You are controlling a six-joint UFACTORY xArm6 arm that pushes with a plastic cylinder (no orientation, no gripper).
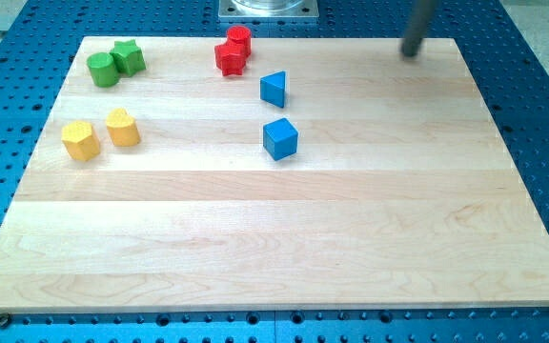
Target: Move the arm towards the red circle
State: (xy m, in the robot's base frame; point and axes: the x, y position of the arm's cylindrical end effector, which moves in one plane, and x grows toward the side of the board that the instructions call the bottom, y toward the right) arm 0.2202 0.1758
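My tip (pixel 411 52) sits far right, no claw to open or close; red circle (pixel 239 37) far centre, touching red star (pixel 229 57). Light, rigid, probably slides easily: approach its right side

my tip (pixel 411 52) right of red circle (pixel 239 36)

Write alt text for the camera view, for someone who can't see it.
My tip sits at the wooden board's top right, far from the red circle and red star at top centre; green, yellow and blue blocks lie further left and centre.
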